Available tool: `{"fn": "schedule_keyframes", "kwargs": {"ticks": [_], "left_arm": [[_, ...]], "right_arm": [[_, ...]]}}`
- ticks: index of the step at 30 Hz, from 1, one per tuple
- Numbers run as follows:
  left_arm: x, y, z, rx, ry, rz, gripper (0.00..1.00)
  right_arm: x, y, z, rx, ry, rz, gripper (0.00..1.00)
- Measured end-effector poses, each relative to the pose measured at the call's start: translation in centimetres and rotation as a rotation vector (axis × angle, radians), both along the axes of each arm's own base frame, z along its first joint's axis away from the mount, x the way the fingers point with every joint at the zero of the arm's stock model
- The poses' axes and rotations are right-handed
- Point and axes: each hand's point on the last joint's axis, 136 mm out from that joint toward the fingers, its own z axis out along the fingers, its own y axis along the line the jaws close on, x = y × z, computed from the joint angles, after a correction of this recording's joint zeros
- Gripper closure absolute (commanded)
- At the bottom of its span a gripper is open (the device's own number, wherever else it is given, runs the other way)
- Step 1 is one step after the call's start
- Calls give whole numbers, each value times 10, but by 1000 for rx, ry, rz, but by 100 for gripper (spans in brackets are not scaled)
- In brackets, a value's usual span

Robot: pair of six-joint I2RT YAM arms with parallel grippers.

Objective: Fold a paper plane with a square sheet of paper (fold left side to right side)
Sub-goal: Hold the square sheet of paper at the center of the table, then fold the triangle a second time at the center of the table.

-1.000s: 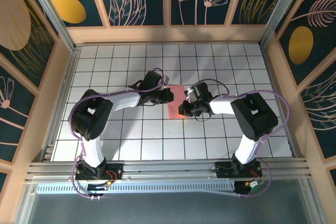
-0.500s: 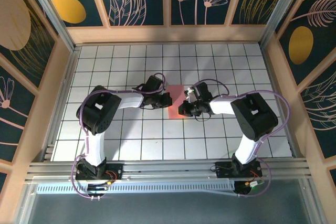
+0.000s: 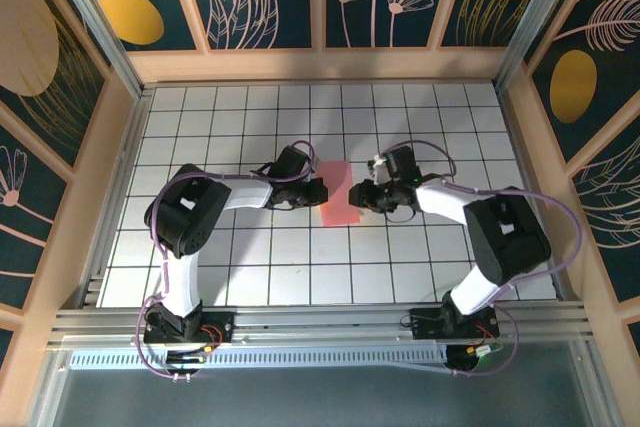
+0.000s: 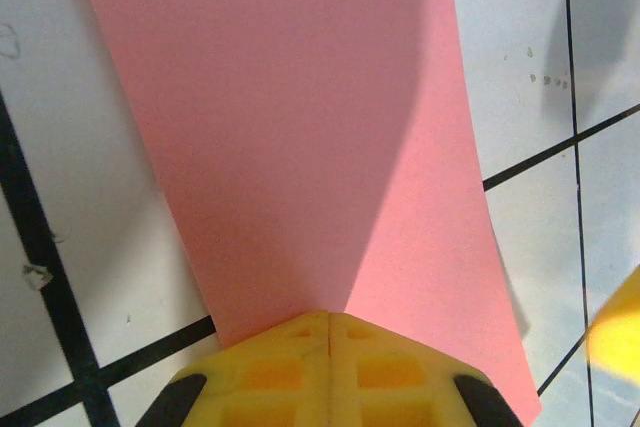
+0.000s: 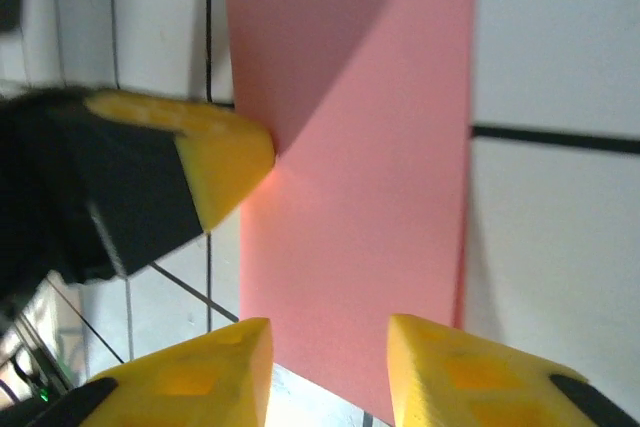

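The square sheet of paper is salmon-pink and lies on the white grid tiles folded into a narrow rectangle. In the left wrist view the paper stretches away from my left gripper, which is shut with its yellow tip resting on the paper's near edge. From above, the left gripper sits at the paper's left side. My right gripper is at the paper's right side. In the right wrist view the right gripper stands open just above the paper, with nothing between its jaws. The left gripper's fingertip touches the left edge.
The floor is a white tile grid with black lines, walled by wooden panels at the back and sides. Both arms reach inward from the near edge and meet at the paper in the middle.
My right gripper has opened and let go of the paper, and its arm has swung rightward. The left gripper came down onto the paper's left edge and stays shut.
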Motion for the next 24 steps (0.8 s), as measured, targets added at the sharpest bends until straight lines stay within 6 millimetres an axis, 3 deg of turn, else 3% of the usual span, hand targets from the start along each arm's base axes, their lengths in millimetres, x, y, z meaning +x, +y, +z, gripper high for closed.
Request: {"fn": "schedule_keyframes", "kwargs": {"ticks": [3,6,12,20,24], "left_arm": [[0,0,0,0,-4,-6,100],[0,0,0,1,-6,-9,100],[-1,0,0,2,-9,-14,100],[-1,0,0,3,-11,-16,100],[-1,-1,0,3,-11,-16,100]], "right_arm": [[9,-18,9,11,-17,-41,58],[2,-24,3,22,20,-42,60],[-21,-19,-16,54,124,-1,62],[-38,-5,-37,52,205,53,64],[-36,-1,-36,59,200,64,66]]}}
